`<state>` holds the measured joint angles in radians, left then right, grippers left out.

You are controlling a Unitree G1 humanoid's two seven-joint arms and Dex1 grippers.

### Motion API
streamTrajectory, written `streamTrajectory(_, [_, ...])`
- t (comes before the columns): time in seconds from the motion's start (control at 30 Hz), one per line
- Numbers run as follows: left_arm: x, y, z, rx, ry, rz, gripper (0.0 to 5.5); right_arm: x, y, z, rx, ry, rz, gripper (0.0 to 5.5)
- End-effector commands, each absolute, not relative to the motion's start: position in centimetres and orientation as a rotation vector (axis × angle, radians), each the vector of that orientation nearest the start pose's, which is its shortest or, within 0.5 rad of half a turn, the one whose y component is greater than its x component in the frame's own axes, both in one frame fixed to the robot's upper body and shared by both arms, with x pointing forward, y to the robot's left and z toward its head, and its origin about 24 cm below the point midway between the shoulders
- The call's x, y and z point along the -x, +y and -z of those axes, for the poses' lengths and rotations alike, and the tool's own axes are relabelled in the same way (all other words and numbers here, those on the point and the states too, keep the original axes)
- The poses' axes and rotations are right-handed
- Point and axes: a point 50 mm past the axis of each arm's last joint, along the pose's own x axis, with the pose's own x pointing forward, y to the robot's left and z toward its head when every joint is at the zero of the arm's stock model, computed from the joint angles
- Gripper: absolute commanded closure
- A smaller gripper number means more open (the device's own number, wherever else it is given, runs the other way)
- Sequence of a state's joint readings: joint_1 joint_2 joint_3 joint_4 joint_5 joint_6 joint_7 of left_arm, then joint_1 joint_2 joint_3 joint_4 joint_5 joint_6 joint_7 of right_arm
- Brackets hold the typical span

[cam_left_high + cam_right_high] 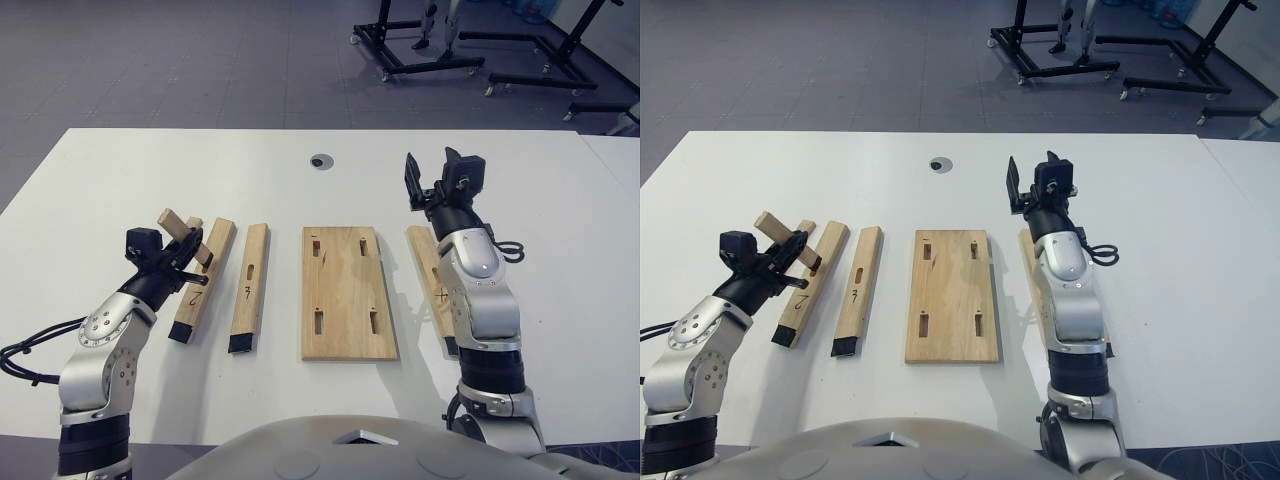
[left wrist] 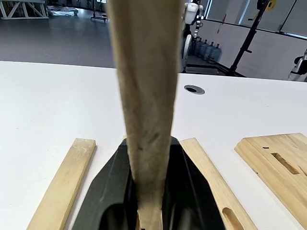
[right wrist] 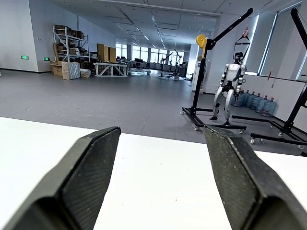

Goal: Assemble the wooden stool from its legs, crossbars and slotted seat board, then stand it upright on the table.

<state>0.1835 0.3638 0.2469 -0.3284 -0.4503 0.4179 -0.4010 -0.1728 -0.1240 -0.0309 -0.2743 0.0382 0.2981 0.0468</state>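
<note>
Stool parts unassembled on table (image 1: 120, 170).
Left hand (image 1: 188, 250) pinched a crossbar (image 1: 172, 222) above the leftmost leg (image 1: 208, 270); right hand (image 1: 438, 180) hung spread over the far end of the rightmost leg (image 1: 428, 265); slotted seat board (image 1: 347, 290) lay flat at centre.

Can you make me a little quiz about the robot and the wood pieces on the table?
1. True or false: the right gripper is open and holds nothing.
2. How many slots does the board have? A) two B) four C) six
3. Fill the gap: the left gripper is shut on a short wooden ____.
Key: 1 true. 2 B. 3 crossbar.
</note>
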Motion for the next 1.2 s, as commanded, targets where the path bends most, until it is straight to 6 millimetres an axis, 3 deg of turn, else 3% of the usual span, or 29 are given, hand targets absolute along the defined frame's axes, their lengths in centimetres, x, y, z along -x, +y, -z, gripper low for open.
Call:
streamTrajectory(0.03, [-20.9, 23.7, -7.4, 0.07, 0.199, 0.265, 5.11, -27.5, -16.0, -12.2, 0.091, -0.134, -0.057, 2.31])
streamTrajectory(0.77, [-20.2, 24.5, -5.4, 0.017, 0.304, 0.181, 5.11, -27.4, -16.1, -12.3, 0.104, -0.133, -0.06, 2.31])
streamTrajectory(1.2, [-19.6, 24.0, -4.2, 0.006, 0.353, 0.103, 5.11, -27.3, -15.7, -12.4, 0.153, -0.15, -0.072, 2.31])
